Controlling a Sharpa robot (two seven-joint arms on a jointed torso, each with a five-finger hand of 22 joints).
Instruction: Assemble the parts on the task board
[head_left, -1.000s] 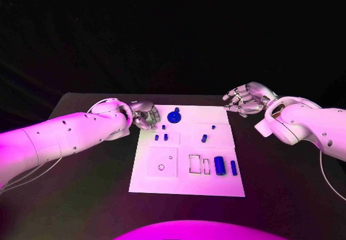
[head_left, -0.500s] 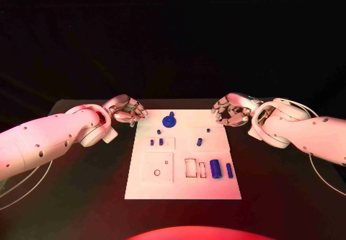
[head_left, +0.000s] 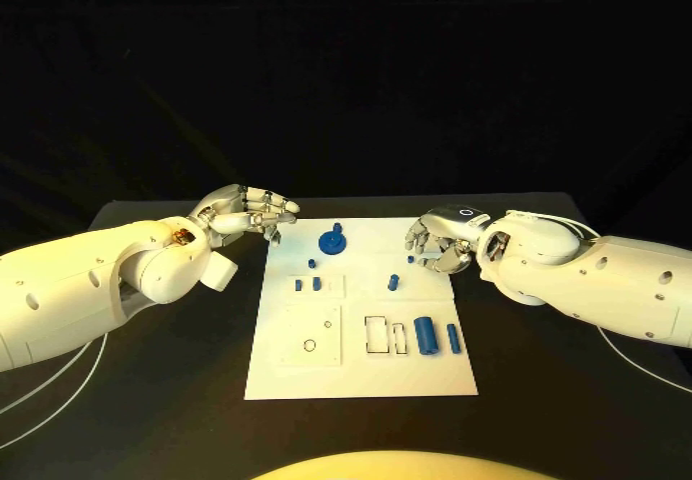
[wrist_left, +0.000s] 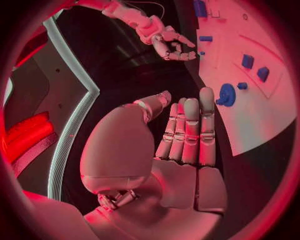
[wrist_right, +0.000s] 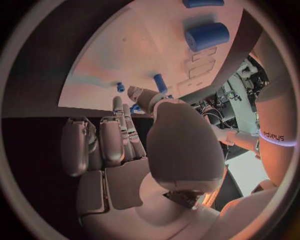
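On the black bench (head_left: 173, 400), the white task board (head_left: 361, 375) holds small blue parts (head_left: 427, 334) lying loose across it. Further back, the right hand (head_left: 440, 240) has moved in over the board's far right edge, fingers (head_left: 421, 262) curled in on nothing. The left hand (head_left: 245, 212) has drawn back off the far left corner, fingers loosely apart and empty, so assembly looks barely begun.

The task board (head_left: 361, 375) lies mid-table (head_left: 144, 400). Near its far edge sits the round part (head_left: 330, 241); two small parts (head_left: 306, 284) sit on the board's left side, and the cylinder (head_left: 426, 334) lies by its right edge. The left hand (head_left: 245, 213) hangs off its far left corner, the right hand (head_left: 437, 243) over the far right corner, perhaps touching nothing.
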